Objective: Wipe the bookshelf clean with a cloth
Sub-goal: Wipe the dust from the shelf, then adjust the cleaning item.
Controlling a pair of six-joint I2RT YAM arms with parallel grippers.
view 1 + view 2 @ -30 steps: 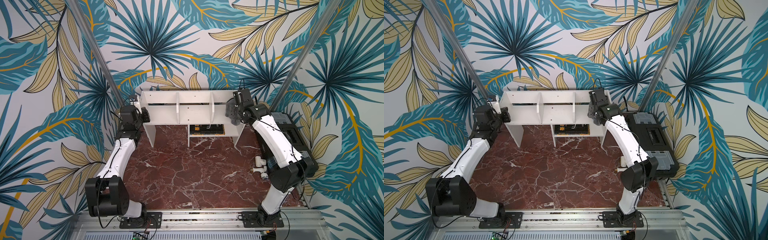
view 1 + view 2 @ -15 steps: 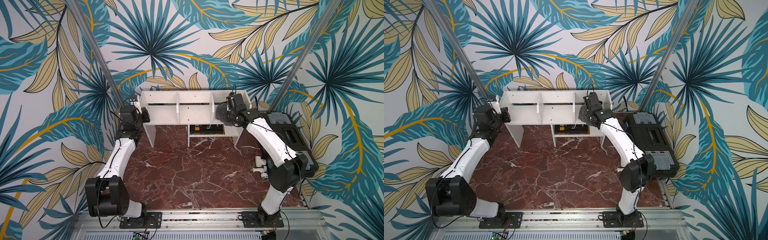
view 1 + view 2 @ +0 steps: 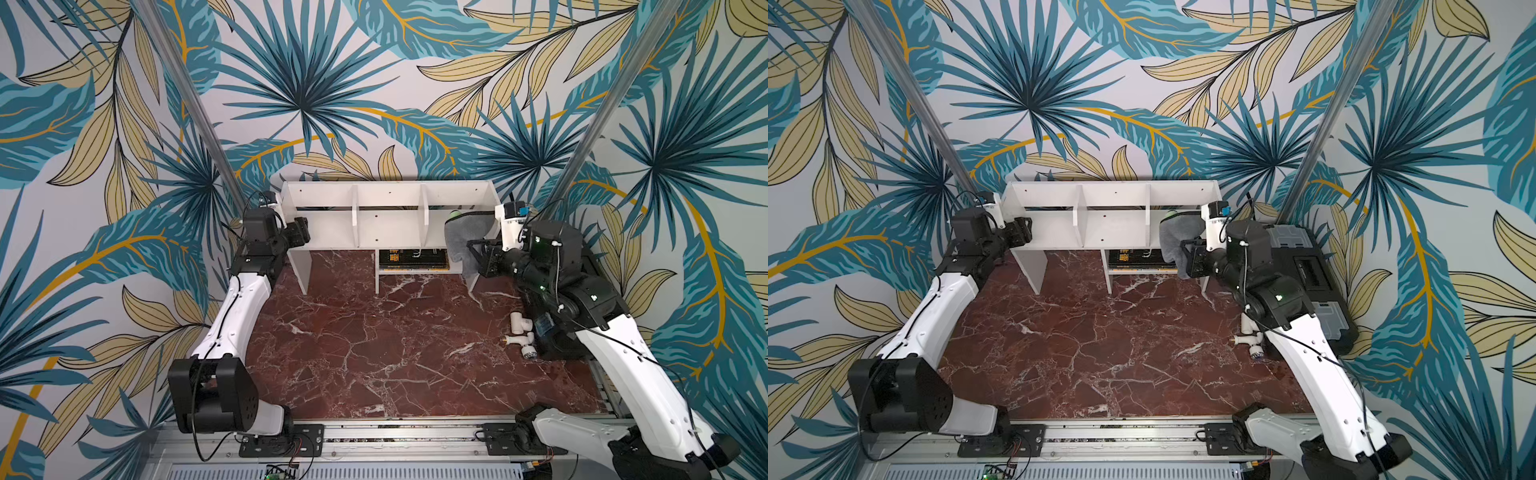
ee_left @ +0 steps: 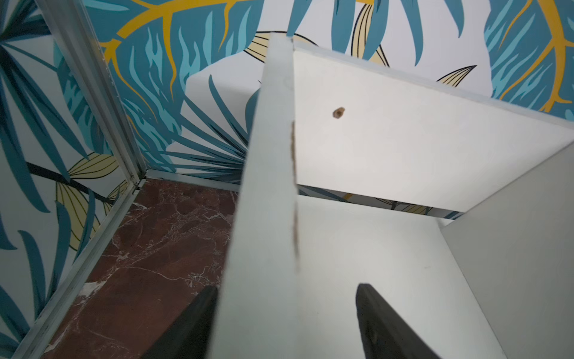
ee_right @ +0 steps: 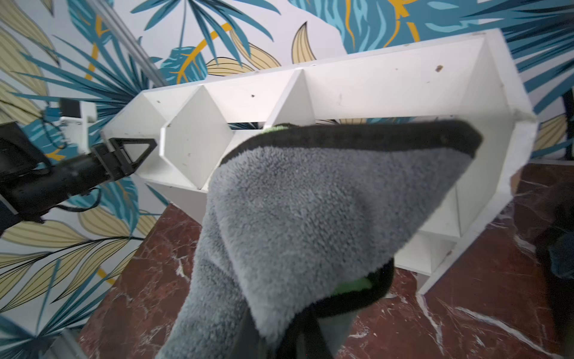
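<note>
With the left tool point(image 4: 285, 286) spread apart astride one end of the bookshelf point(image 3: 390, 199), gripping nothing, the right tool point(image 3: 478, 255), clamped on the grey cloth point(image 3: 459, 232) hanging at the opposite end compartment, could shove it unbraced along the tabletop point(image 3: 374, 353).

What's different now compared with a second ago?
The left gripper opened, letting go of the shelf's left end wall; its fingers now straddle it. The right gripper, shut on the cloth, swung up and out from the shelf's right end to its front, so the cloth hangs before the right compartment. The shelf stayed put.
</note>
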